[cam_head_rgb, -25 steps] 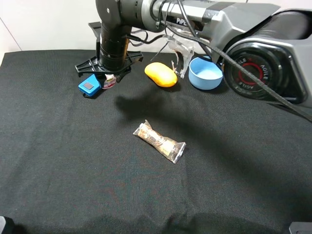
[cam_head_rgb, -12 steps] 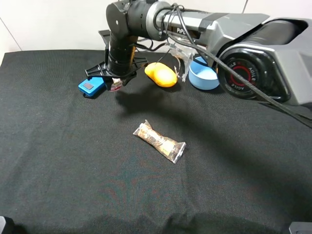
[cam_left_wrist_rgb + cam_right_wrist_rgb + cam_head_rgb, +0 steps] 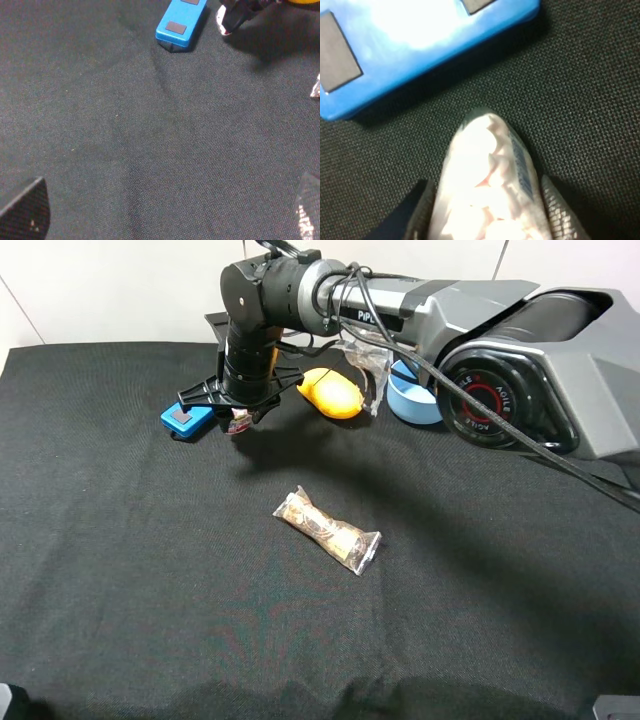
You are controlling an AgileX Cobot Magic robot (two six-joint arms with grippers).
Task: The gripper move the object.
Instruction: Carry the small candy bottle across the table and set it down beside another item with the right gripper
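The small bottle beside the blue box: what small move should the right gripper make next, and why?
Probably opening in place to let the bottle go. The right gripper is closed on the bottle, very near the blue box and the black cloth; opening here should leave it on the cloth.

I see my right gripper (image 3: 239, 414) has sunk lower by the table's far edge and eased toward the right edge, bringing the small clear bottle (image 3: 240, 425) down beside the blue box (image 3: 185, 418).
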